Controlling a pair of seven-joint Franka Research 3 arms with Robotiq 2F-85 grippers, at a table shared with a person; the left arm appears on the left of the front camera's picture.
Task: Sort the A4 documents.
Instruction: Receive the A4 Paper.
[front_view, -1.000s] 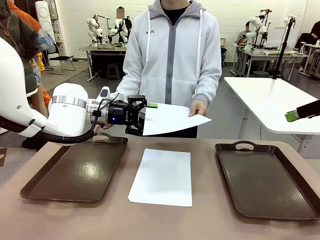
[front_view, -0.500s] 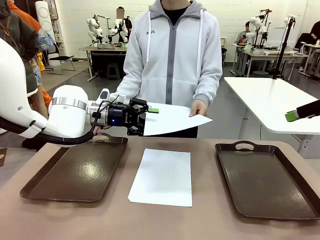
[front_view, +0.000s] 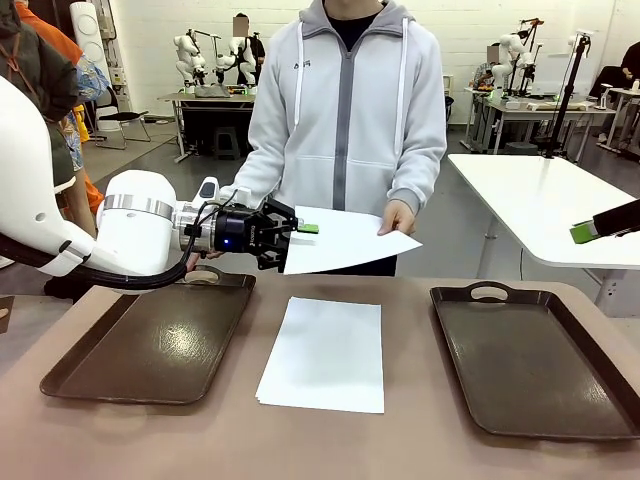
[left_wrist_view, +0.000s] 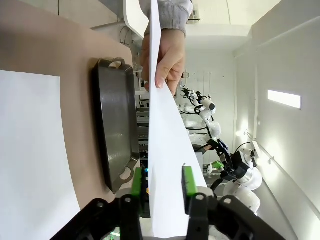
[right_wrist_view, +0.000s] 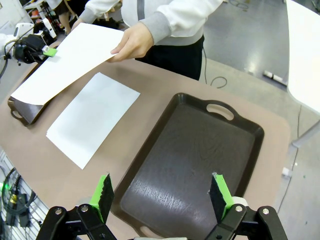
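Above the surface (front_view: 420, 425) with its trays (front_view: 150, 345) and flat sheet (front_view: 325, 350), the left gripper (front_view: 298, 235) is closing on paper (front_view: 345, 240) a person's hand (front_view: 396, 217) holds; the right gripper (right_wrist_view: 162, 195) gapes empty.

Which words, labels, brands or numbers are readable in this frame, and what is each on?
No text here can be read.
A chest mark on the person's hoodie: too small to read.
The held sheet and the table sheet: blank on the sides shown.
The left tray and right tray: no print.
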